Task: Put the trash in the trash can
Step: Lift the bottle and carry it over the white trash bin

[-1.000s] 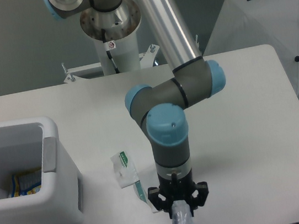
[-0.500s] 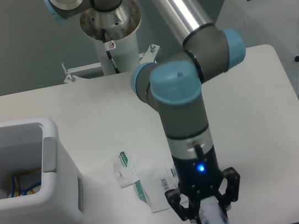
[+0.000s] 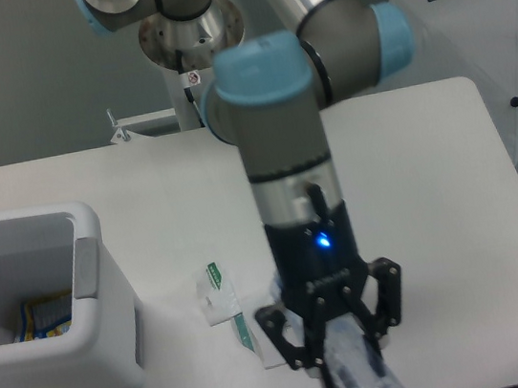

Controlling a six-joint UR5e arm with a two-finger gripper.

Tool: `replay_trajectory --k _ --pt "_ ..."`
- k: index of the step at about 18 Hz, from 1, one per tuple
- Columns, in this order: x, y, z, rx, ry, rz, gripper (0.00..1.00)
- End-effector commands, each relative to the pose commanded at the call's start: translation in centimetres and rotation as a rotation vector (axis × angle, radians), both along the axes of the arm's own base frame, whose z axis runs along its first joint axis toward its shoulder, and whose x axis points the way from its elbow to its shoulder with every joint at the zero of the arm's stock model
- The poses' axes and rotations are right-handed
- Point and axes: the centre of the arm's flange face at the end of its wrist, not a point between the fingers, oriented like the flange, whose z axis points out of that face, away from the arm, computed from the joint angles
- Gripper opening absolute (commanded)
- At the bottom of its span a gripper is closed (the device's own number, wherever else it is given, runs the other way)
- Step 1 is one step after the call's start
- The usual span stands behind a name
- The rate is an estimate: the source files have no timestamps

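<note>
Camera view: the gripper point(image 3: 352, 359) grips one clear bottle point(image 3: 365, 379) between its fingers, held above the near edge of the table point(image 3: 433, 198). Two striped wrappers point(image 3: 229, 306) lie just left of it on the table. One white bin point(image 3: 43, 306) stands at the left, with something colourful inside.

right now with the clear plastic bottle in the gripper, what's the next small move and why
Probably carry it left toward the white rectangular plastic bin. The gripper is shut on the clear plastic water bottle, held above the white table, while the bin sits open at the table's left edge. Two flat green-striped wrappers lie between, so stay high.
</note>
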Motion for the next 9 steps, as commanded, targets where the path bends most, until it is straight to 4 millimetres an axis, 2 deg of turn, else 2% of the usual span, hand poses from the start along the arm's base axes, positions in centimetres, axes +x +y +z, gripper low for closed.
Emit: replay_trajectory --k 2,4,9 --pt "3.2 0.8 1.1 0.009 0.009 -0.040 0.55" --pt "5.6 1.3 2.3 0.021 0.020 -0.070 0.55" --pt "13.3 4.0 3.2 0.030 0.029 -0.180 0.55"
